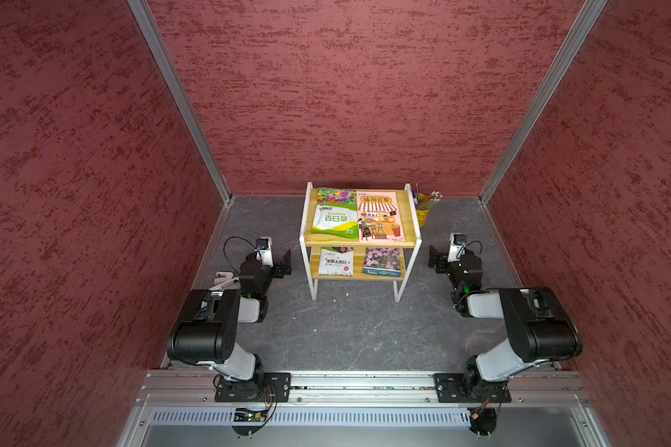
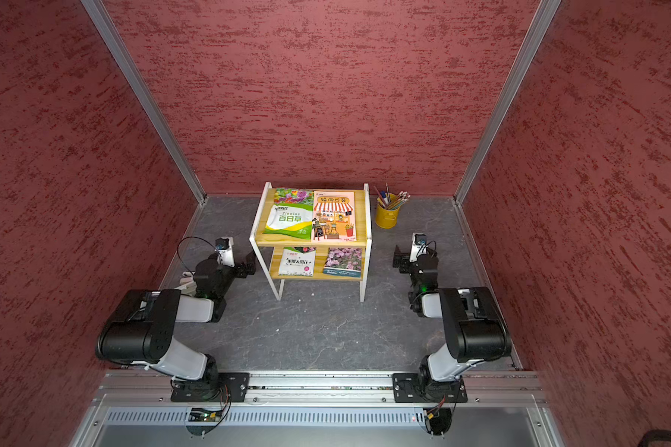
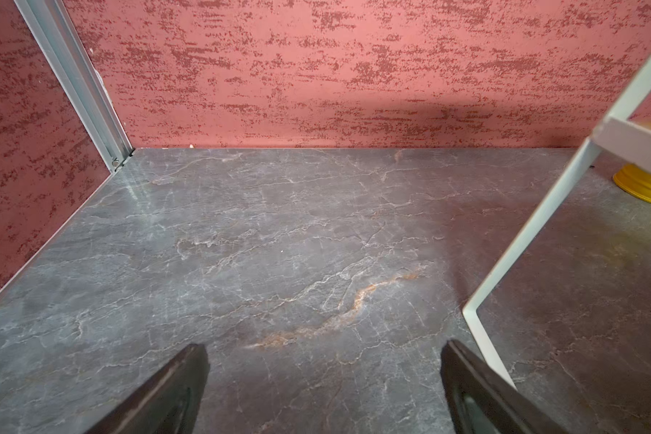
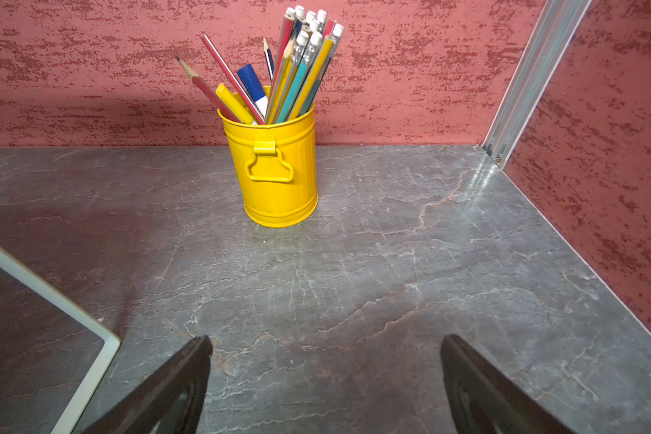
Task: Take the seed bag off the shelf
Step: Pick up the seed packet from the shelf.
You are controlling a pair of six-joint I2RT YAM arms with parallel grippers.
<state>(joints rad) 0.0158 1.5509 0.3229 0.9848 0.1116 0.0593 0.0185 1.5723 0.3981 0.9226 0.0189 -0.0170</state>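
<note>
Both sets of jaws stand wide apart and neither has hold of anything. The left gripper [image 3: 324, 349] hangs low over bare grey table [image 3: 241, 244]. The right gripper [image 4: 326, 344] does the same, gaping toward a yellow pencil pot [image 4: 279, 176].

Call the arms' rail six o'clock. The shelf [image 1: 361, 244] stands at twelve, with the left gripper at its nine o'clock and the right at its three. Each is just beside a white leg and touches nothing. The pot sits at the shelf's two o'clock.

Flat on the nine o'clock half of the top board lies a green-and-white seed bag [image 1: 334, 214], edge to edge with an orange packet [image 1: 378, 216]. A white packet [image 1: 336, 262] and a purple packet [image 1: 383, 262] lie on the lower board. I can't tell which one is wanted, but my guess is the big green one.

It looks light, soft and glossy, so probably slippery, and lying flat it offers nothing to pinch from above. I'd take its nine o'clock or six o'clock edge, drag it past the rim, then slip one jaw underneath and squeeze gently.
</note>
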